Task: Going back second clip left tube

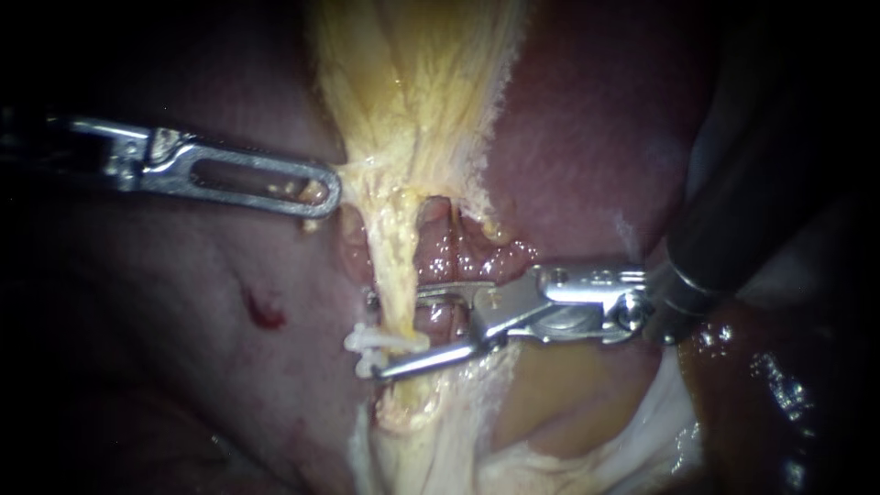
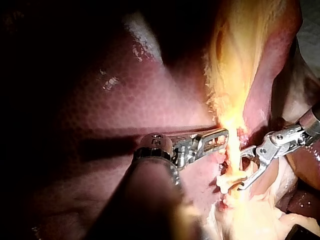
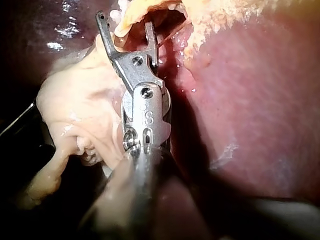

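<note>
Endoscope: our left instrument (image 1: 330, 191) has its jaws closed on the edge of the yellow tissue (image 1: 412, 101). Our right instrument (image 1: 374, 335) has its jaws wide apart, straddling the left tube (image 1: 396, 275). A white clip (image 1: 392, 342) sits on that tube, just beside the lower jaw.

Left wrist: left jaws pinch the tissue, and right jaws gape around the tube.

Right wrist: right jaws are spread with the tube between them, and the liver (image 3: 250, 100) lies beside.

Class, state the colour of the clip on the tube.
The clip is white, seen best in the endoscope view.
</note>
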{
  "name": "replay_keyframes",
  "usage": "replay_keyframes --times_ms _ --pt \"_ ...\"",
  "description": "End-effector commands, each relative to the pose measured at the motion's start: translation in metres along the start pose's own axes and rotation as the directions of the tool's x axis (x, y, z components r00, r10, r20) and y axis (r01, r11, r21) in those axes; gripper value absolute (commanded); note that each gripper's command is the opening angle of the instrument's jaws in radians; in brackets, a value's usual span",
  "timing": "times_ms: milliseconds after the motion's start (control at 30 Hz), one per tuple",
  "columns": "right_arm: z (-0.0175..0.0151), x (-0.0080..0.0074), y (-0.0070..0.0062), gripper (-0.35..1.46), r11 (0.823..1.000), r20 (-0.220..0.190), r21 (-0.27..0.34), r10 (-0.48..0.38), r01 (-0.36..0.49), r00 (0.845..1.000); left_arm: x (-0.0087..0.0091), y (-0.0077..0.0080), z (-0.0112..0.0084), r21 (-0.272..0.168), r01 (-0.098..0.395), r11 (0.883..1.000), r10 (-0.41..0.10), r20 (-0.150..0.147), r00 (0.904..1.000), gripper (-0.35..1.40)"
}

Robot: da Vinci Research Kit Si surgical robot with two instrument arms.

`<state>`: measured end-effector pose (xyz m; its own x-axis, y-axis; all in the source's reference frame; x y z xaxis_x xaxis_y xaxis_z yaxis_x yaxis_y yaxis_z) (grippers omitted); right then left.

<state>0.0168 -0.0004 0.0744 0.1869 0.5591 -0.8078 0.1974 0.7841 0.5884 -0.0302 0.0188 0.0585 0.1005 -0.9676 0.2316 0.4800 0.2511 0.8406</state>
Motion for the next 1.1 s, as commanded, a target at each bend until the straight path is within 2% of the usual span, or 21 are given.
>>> replay_keyframes --times_ms 33,467,700,900,1100 --pt "-0.0004 0.0002 -0.0001 0.5 1.0 0.004 -0.003 -0.005 0.005 1.0 0.0 0.0 -0.0001 0.001 -0.001 1.0 0.001 0.0 1.0 -0.35" --pt "-0.0092 0.0013 -0.0016 0.5 0.992 0.047 -0.057 -0.111 0.113 0.993 0.0 0.0 -0.0002 0.002 -0.001 1.0 0.001 -0.001 1.0 -0.35" --pt "-0.0138 0.0031 -0.0026 0.5 0.974 0.041 -0.096 -0.202 0.205 0.978 0.0 0.0 -0.0002 0.002 -0.001 1.0 0.001 -0.001 1.0 -0.35" --pt "-0.016 0.0044 -0.0029 0.5 0.967 0.04 -0.109 -0.228 0.231 0.973 0.0 -0.0001 -0.0001 0.001 -0.001 1.0 0.001 0.0 1.0 -0.35" --pt "-0.0162 0.0048 -0.0032 0.5 0.965 0.041 -0.107 -0.238 0.241 0.97 0.0001 -0.0002 0.0003 0.001 -0.001 1.0 0.001 0.0 1.0 -0.35"
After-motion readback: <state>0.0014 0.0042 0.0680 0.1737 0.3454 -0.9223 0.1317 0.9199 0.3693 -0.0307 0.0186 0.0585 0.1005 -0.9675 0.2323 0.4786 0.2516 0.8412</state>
